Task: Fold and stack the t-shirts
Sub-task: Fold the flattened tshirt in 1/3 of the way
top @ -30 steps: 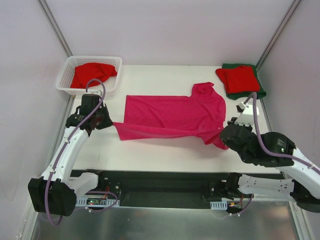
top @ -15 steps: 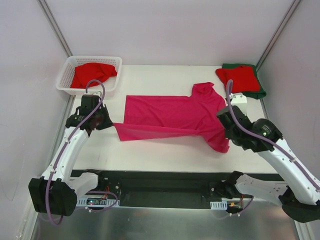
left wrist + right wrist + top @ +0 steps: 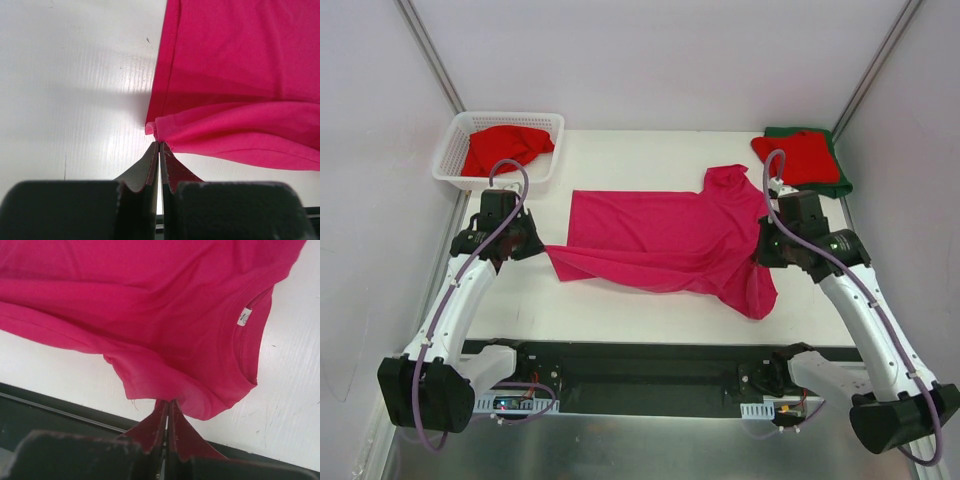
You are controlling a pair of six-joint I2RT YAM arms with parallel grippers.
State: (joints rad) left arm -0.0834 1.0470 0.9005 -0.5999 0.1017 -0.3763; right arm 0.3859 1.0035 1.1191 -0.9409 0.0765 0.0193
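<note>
Now the left gripper [image 3: 159,147] is pinching the pink shirt [image 3: 660,232] at its near left corner, jaws pressed together on a small bunch of hem. The right gripper [image 3: 168,404] is doing the same on the right side: jaws closed on a fold of cloth just below the collar, with a white tag [image 3: 244,317] showing inside the neckline. The pink shirt is lying sideways across the middle of the table [image 3: 620,150], collar end to the right. Its far part is resting flat, while the near edge is sagging and wrinkling between the 2 grippers. 1 flap is hanging down at the near right.

A basket [image 3: 448,152] is sitting at the far left corner, holding a crumpled red shirt [image 3: 505,147]. At the far right corner a folded red shirt [image 3: 798,156] is lying on top of a green shirt [image 3: 840,186], close beside the pink one.
</note>
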